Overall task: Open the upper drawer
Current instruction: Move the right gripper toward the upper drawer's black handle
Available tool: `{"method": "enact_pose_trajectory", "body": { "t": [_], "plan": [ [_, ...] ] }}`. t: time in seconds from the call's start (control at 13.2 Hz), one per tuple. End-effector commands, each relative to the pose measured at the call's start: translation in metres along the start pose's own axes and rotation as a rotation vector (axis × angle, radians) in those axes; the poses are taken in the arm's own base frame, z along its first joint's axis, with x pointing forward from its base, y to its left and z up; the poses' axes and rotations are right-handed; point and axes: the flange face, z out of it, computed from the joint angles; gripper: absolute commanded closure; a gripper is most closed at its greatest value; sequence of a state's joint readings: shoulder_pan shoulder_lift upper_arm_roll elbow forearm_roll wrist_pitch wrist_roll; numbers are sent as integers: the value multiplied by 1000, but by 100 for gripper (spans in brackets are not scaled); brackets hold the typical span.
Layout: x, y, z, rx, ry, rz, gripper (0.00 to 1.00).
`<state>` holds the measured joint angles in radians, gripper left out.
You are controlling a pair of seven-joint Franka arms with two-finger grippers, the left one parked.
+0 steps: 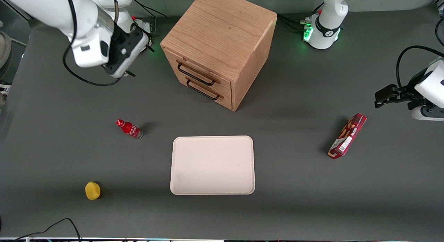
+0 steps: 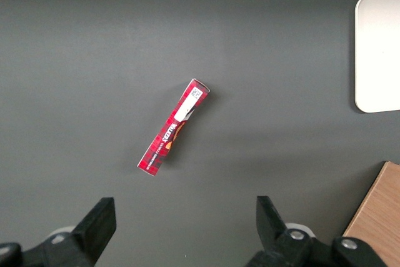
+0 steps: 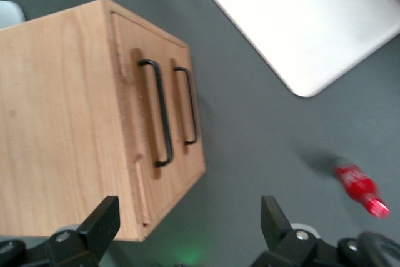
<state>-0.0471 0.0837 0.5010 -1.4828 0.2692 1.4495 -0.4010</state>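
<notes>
- The upper drawer (image 1: 197, 71) sat shut in the wooden cabinet (image 1: 222, 37), upper centre of the front view, its front flush with the face of the cabinet.
- Its long black handle (image 1: 196, 74) ran across the drawer front; the bottom drawer's handle (image 1: 203, 89) lay just below it, so the two could easily be confused.
- The cabinet stood turned at an angle, with the drawer fronts facing toward the working arm's end of the table, which probably suited a pull from that arm.
- The gripper (image 1: 129, 72) hung in the air in the upper left of the front view, well apart from the handle and touching nothing.
- Its fingers (image 3: 101, 220) were spread wide with nothing between them, as the right wrist view showed, ready to close around the bar.
- That wrist camera looked down on both handles (image 3: 157, 112), so the arm seemed aimed at the cabinet but not yet lined up with the top bar.
- By my judgement the task had not begun: the approach to the handle was the step in hand.
- A pale tray (image 1: 212, 165) lay at the centre of the table, nearer the front camera than the cabinet.
- A small red bottle (image 1: 129, 129) stood upright in the left middle of the front view, and a yellow object (image 1: 92, 190) sat lower left.
- A red box (image 1: 347, 136) lay at the right of that view, toward the parked arm's end, clear of the drawer's likely path.
</notes>
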Motion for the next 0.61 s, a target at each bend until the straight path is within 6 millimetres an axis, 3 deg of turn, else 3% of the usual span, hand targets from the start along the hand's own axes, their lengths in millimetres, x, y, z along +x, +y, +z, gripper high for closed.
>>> {"method": "enact_pose_trajectory", "body": {
  "t": [0.0, 0.3, 0.53],
  "plan": [
    [15, 11, 38, 117, 9, -28, 0],
    [19, 17, 93, 222, 11, 14, 0],
    [21, 10, 131, 221, 2, 22, 0]
  ]
}}
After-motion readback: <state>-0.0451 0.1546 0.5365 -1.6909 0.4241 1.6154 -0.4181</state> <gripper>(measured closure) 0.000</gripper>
